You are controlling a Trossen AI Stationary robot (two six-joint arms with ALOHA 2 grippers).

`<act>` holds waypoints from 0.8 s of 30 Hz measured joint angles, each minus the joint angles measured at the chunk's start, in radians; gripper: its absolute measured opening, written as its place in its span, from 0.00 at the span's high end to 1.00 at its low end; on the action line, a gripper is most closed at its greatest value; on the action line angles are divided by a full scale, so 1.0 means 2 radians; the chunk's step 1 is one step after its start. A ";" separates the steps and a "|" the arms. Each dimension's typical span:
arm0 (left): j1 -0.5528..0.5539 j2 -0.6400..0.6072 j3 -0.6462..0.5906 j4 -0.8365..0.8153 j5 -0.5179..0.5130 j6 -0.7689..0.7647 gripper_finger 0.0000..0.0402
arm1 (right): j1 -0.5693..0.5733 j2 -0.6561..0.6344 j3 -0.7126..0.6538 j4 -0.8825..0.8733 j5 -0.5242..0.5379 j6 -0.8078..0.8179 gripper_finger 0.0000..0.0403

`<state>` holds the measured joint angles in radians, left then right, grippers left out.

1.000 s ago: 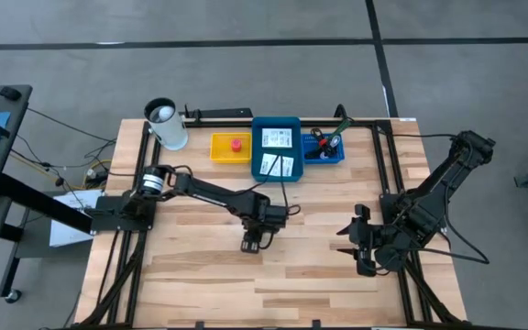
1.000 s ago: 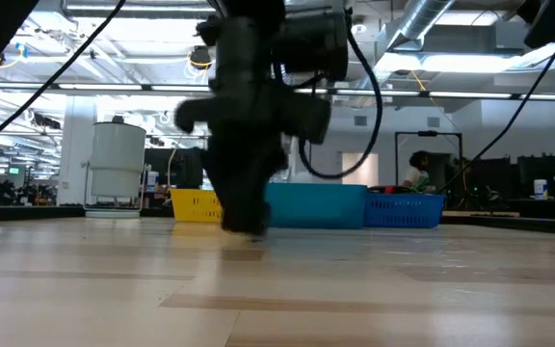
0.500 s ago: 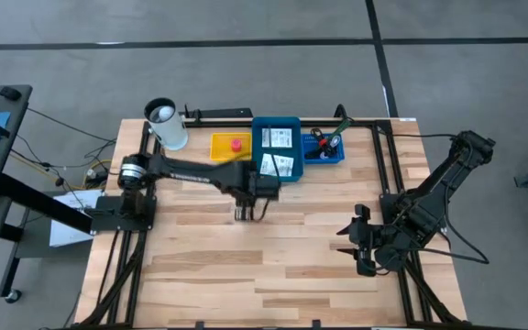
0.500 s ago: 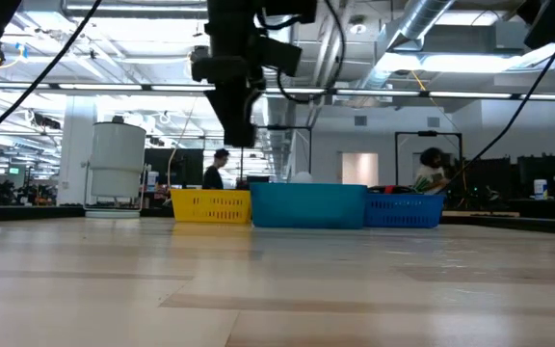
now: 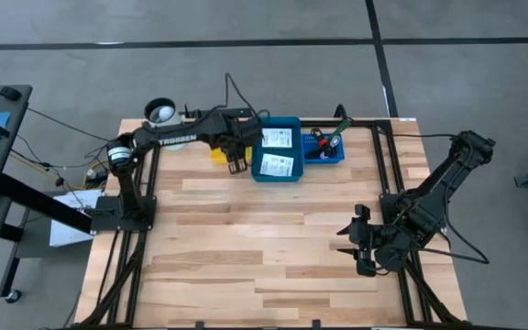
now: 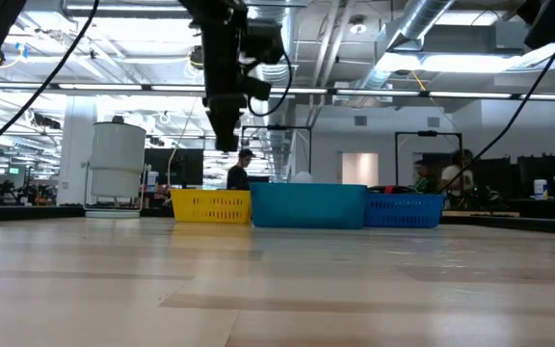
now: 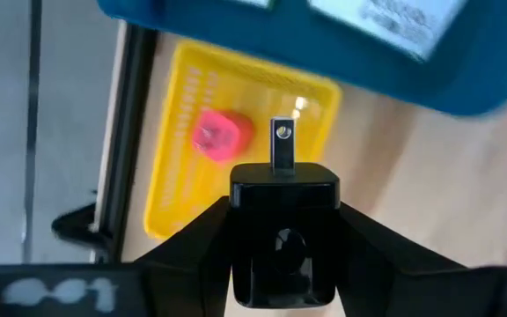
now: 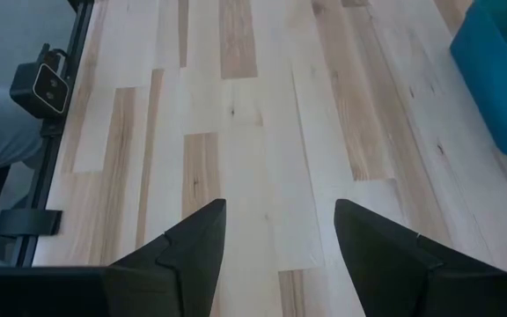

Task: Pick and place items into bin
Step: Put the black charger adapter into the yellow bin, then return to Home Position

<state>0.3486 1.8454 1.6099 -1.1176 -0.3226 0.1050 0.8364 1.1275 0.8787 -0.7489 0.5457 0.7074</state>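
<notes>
Wood-plank table (image 5: 246, 247) | left gripper (image 7: 282, 231) grasping black plug (image 7: 283, 224) above yellow bin (image 7: 183, 167) | right gripper (image 8: 275, 242) released

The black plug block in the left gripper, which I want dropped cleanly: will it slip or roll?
Plug block looks rigid with flat sides, so the left gripper probably holds it squarely. Boxy, so unlikely to roll in the yellow bin. Its metal prong might make it land tilted.

3 bins (image 5: 276, 151) side by side, table's (image 5: 264, 257) rear
</notes>
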 joint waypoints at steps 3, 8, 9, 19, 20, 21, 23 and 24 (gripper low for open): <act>0.028 0.000 -0.011 0.020 0.018 0.016 0.65 | 0.000 0.000 0.000 0.000 0.000 0.000 0.48; 0.065 0.000 -0.031 0.026 0.028 0.029 0.65 | 0.000 0.000 0.000 0.000 -0.009 0.000 0.48; 0.071 0.000 -0.034 0.028 0.028 0.034 0.64 | 0.000 0.000 0.000 0.000 -0.011 0.000 0.48; 0.108 0.000 -0.063 0.073 0.061 0.047 0.55 | 0.000 0.000 0.000 0.000 -0.011 0.000 0.48; 0.109 0.000 -0.063 0.078 0.067 0.047 0.55 | 0.000 0.000 0.000 0.000 -0.011 0.000 0.48; 0.110 0.000 -0.063 0.081 0.071 0.047 0.54 | 0.000 0.000 0.000 -0.001 -0.011 0.000 0.48; 0.110 0.000 -0.063 0.081 0.071 0.046 0.54 | 0.000 0.000 0.000 0.000 -0.011 0.000 0.48; 0.110 0.000 -0.063 0.082 0.071 0.044 0.54 | 0.000 0.000 0.000 -0.001 -0.011 -0.004 0.48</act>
<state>0.5692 1.8458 1.4841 -0.9539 -0.1808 0.1938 0.8356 1.1275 0.8787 -0.7505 0.5232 0.6994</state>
